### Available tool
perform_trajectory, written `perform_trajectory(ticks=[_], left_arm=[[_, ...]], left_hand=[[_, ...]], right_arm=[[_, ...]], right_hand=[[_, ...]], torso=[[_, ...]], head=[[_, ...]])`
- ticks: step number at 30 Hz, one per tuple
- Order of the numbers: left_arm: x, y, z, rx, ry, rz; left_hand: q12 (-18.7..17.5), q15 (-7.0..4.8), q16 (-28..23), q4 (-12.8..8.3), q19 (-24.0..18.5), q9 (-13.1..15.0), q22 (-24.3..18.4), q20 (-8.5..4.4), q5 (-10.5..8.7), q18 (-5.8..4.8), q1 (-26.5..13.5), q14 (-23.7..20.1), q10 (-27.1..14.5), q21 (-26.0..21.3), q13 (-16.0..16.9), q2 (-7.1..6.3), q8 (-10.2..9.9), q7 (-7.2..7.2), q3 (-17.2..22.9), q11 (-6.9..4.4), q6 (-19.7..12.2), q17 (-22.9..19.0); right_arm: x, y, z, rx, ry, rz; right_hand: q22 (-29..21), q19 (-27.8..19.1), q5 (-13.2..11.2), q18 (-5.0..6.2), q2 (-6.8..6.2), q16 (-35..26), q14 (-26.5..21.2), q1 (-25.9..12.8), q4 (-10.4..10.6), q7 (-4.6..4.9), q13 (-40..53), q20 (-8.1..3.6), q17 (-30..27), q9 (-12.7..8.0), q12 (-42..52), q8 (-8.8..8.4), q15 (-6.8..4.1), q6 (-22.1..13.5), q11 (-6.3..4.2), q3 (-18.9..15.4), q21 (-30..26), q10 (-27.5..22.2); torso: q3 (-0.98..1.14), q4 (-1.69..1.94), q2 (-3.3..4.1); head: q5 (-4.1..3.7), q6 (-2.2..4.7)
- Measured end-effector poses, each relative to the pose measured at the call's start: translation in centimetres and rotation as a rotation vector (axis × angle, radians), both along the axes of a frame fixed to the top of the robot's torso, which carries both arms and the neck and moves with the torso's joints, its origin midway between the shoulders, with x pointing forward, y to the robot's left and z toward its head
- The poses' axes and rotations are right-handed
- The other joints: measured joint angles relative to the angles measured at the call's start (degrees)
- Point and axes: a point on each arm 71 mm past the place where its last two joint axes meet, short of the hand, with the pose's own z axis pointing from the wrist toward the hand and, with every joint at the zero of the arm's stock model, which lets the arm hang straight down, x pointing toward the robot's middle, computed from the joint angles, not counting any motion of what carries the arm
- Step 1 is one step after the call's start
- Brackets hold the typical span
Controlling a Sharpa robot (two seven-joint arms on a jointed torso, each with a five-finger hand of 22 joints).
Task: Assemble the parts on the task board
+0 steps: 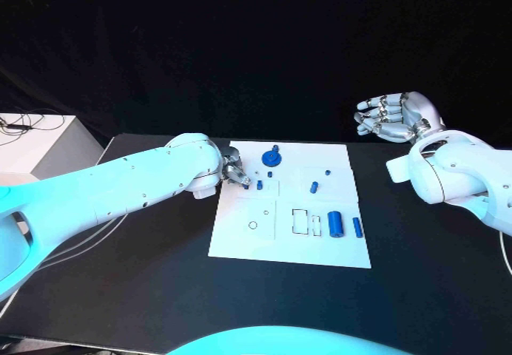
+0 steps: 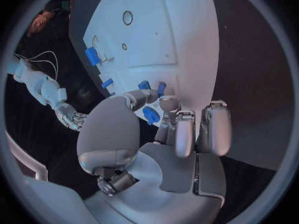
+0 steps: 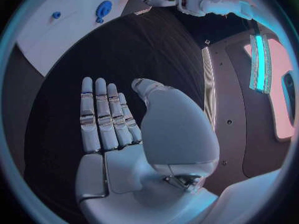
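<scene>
The white task board [image 1: 288,244] lies in the middle of the black table. A blue gear-like part [image 1: 271,157] stands near the board's far edge, and small blue pegs [image 1: 260,185] sit just in front of it. My left hand [image 1: 237,174] hovers over the board's left side, its thumb and a fingertip [image 2: 168,104] close together beside the pegs [image 2: 144,84]; whether they pinch anything is hidden. A blue cylinder [image 1: 335,222] and a thinner blue bar [image 1: 357,227] lie near the board's right side. My right hand [image 1: 397,116] is raised off to the right, fingers [image 3: 102,114] apart, holding nothing.
A white box [image 1: 38,144] with cables stands at the table's far left corner. Outlined slots [image 1: 304,222] and a small ring mark [image 1: 253,224] are on the board's near half. Bare black table [image 1: 128,281] stretches in front of and beside the board.
</scene>
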Motion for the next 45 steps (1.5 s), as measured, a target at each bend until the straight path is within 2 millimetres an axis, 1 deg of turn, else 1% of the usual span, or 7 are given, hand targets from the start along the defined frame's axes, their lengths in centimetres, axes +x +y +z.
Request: perform_trajectory(ticks=[17,21,25,26,28,38,45], left_arm=[[0.29,-0.54,-0.41,0.010,0.014,-0.003],[0.29,-0.58,-0.45,0.011,0.017,-0.005],[0.31,-0.51,-0.50,0.012,0.019,-0.005],[0.32,-0.49,-0.50,0.011,0.020,-0.006],[0.32,-0.45,-0.50,0.011,0.020,-0.006],[0.22,-0.04,-0.56,0.013,0.022,-0.004],[0.03,-0.01,-0.55,0.010,0.023,-0.008]], left_hand=[[0.2,0.01,0.0,-0.6,0.0,-0.1,0.0,0.00,-0.29,0.00,-1.1,0.0,0.5,0.0,-0.2,0.27,0.6,0.19,-0.6,-0.15,0.3,0.0],[0.2,-0.12,0.0,-1.2,0.0,0.0,0.0,0.00,-0.45,0.00,-1.8,-0.1,0.7,0.0,-0.5,-0.40,0.6,-0.18,-1.2,-0.33,0.0,0.0],[0.2,-0.47,0.0,-2.5,0.0,0.1,0.0,-0.02,-1.31,0.00,-3.0,0.0,1.0,-0.3,-0.9,-0.81,1.2,-0.80,-2.3,-0.57,-0.6,0.0],[0.2,-0.63,0.0,-5.4,-0.1,0.0,0.0,-0.13,-1.62,0.00,-3.6,-0.2,1.0,-0.4,-1.0,-0.88,1.2,-0.83,0.1,-0.57,-0.6,0.0],[0.2,-0.63,0.0,-6.0,-0.3,-1.1,0.0,-0.32,-1.62,0.00,-4.4,-0.2,0.8,-0.5,-1.1,-1.22,1.2,-1.05,-0.5,-0.72,-0.4,0.0],[0.4,-0.62,0.0,0.0,-0.3,-3.5,0.0,-0.32,-2.63,0.00,-5.7,-0.2,-0.7,-1.1,-1.4,-2.64,-0.1,-1.05,-13.2,-0.27,-0.1,0.0],[0.4,-0.62,0.0,3.7,-0.3,-4.1,0.0,-0.32,-7.47,0.00,-3.7,-0.2,-0.9,-1.6,-1.6,-2.92,0.3,-0.83,-17.5,-0.06,-0.3,0.0]], right_arm=[[-0.04,0.08,-0.03,0.001,0.004,0.002],[-0.04,0.08,-0.03,0.001,0.004,0.002],[-0.06,0.07,-0.03,0.001,0.005,0.002],[-0.06,0.08,-0.03,0.001,0.005,0.002],[-0.06,0.08,-0.03,0.001,0.006,0.002],[-0.07,0.04,-0.05,0.001,0.008,0.001],[-0.08,0.01,-0.07,0.001,0.009,0.001]], right_hand=[[-0.3,0.0,0.0,0.00,0.00,0.0,0.0,0.0,0.0,-0.01,-0.3,0.00,-0.2,-0.1,0.0,-0.22,0.00,0.0,0.00,0.0,0.0,0.0],[-0.5,0.0,0.0,0.00,0.00,-0.3,0.0,0.0,0.0,-0.01,-0.4,0.00,-0.4,-0.2,-0.1,-0.22,0.00,0.0,0.00,0.0,0.0,0.0],[-0.6,0.0,0.2,0.00,0.00,-0.2,0.0,0.0,0.0,-0.01,-0.5,0.00,-0.5,-0.3,-0.2,-0.22,0.00,0.0,0.00,0.0,0.0,0.0],[-0.6,0.0,0.2,0.00,0.00,-0.2,0.0,0.0,0.0,-0.01,-0.5,0.00,-0.5,-0.3,-0.2,-0.24,0.00,0.0,0.00,0.0,0.0,0.0],[-0.8,0.0,0.2,-0.01,-0.01,-0.4,0.0,0.0,0.0,-0.01,-0.6,0.00,-0.6,-0.3,-0.2,-0.46,0.00,0.0,0.00,0.0,0.0,0.0],[-0.9,0.0,0.2,-0.01,-0.23,-0.4,0.0,-0.2,0.0,-0.02,-0.8,0.00,-0.7,-0.4,-0.2,-0.45,0.00,0.0,0.00,0.0,0.0,0.0],[-1.0,0.0,0.2,-0.01,-0.23,-0.4,0.0,-0.2,0.0,-0.02,-0.8,0.00,-0.7,-0.4,-0.2,-0.45,0.00,0.0,0.00,0.0,0.0,0.0]], torso=[[0.03,-0.05,0.03],[0.03,-0.01,-0.01],[0.02,0.05,-0.04],[0.03,0.06,-0.04],[0.00,0.06,-0.05],[-0.08,0.06,-0.05],[-0.11,0.09,-0.05]], head=[[-0.38,-0.54],[-0.48,-0.61],[-0.54,-0.57],[-0.55,-0.54],[-0.58,-0.50],[-0.69,-0.35],[-0.75,-0.16]])
